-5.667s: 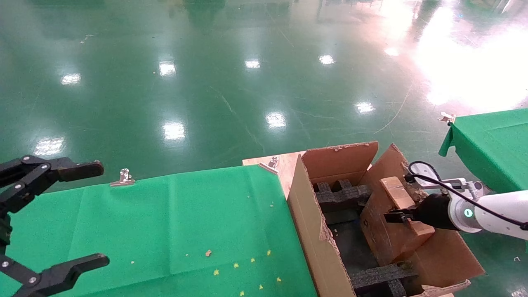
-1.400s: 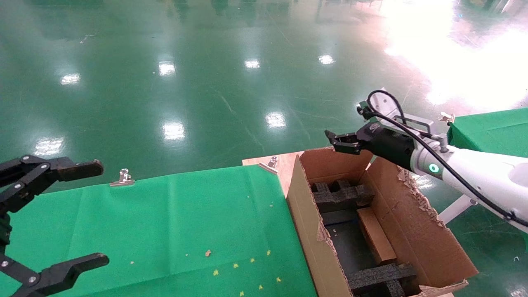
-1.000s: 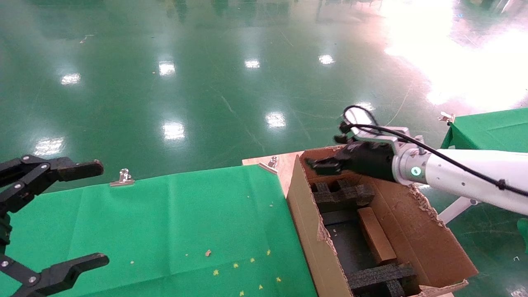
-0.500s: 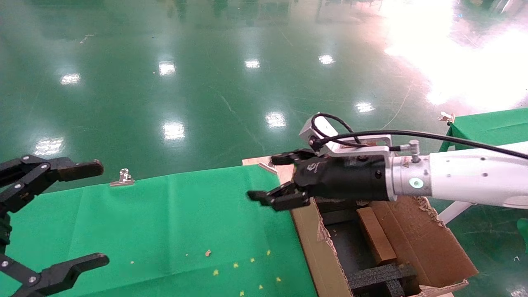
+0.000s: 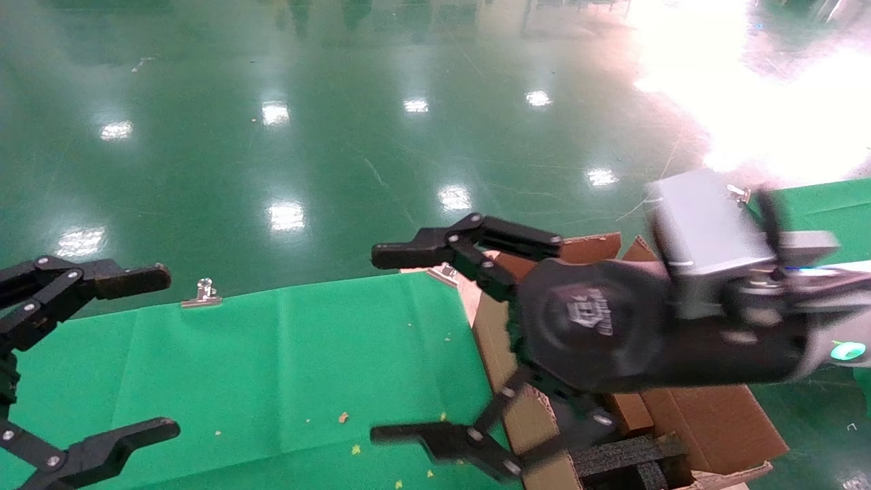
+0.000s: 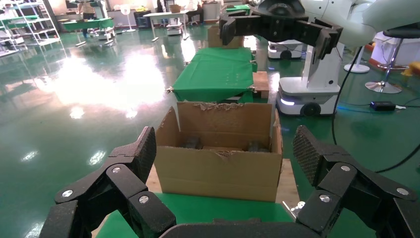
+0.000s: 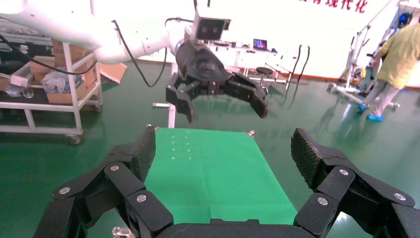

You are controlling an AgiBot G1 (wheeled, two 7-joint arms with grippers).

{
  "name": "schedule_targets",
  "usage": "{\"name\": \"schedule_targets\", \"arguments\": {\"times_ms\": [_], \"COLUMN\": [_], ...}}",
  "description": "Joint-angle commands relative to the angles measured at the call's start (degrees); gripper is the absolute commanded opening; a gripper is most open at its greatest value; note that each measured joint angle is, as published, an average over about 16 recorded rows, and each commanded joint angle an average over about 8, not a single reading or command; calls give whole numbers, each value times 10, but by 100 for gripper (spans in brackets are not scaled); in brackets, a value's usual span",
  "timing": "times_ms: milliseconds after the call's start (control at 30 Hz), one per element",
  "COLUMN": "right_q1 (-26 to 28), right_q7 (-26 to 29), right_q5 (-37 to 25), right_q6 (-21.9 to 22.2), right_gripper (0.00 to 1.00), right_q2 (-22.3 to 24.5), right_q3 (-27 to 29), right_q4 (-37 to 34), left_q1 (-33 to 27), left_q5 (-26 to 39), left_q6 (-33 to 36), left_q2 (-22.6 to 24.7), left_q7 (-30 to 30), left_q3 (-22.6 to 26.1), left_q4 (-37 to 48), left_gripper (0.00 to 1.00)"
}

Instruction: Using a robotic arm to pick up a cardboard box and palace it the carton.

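The robotic arm's right gripper point(image 5: 408, 344), fingers apart and empty, is swinging off the carton point(image 5: 714, 415) (cardboard box point(image 5: 629, 412) inside) over the table's right edge; left gripper point(image 5: 146, 350) idling open.

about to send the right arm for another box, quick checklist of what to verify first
1. Right hand open and empty: ok.
2. Cardboard box down inside the carton: ok, though mostly hidden behind the hand in the head view.
3. Right hand clear of the carton's flaps: ok, it is over the green cloth.
4. Left hand open, parked at the cloth's left: ok.
5. Another box within reach: cannot tell, none shows.
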Motion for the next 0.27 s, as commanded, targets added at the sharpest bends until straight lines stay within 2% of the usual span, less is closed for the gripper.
{"name": "schedule_targets", "arguments": {"times_ms": [33, 100, 267], "right_q1": [-13, -18, -15], "right_q7": [-23, -29, -23], "right_q5": [22, 31, 25], "right_q6": [-31, -43, -36], "right_gripper": [100, 100, 100], "right_q2": [-4, -6, -5], "right_q3": [32, 44, 36], "right_q4": [-1, -2, -2], "left_q1": [0, 0, 0], "left_q5": [0, 0, 0], "left_q6": [0, 0, 0], "left_q2": [0, 0, 0], "left_q7": [0, 0, 0], "left_q3": [0, 0, 0], "left_q4": [0, 0, 0], "left_gripper": [100, 100, 100]}}
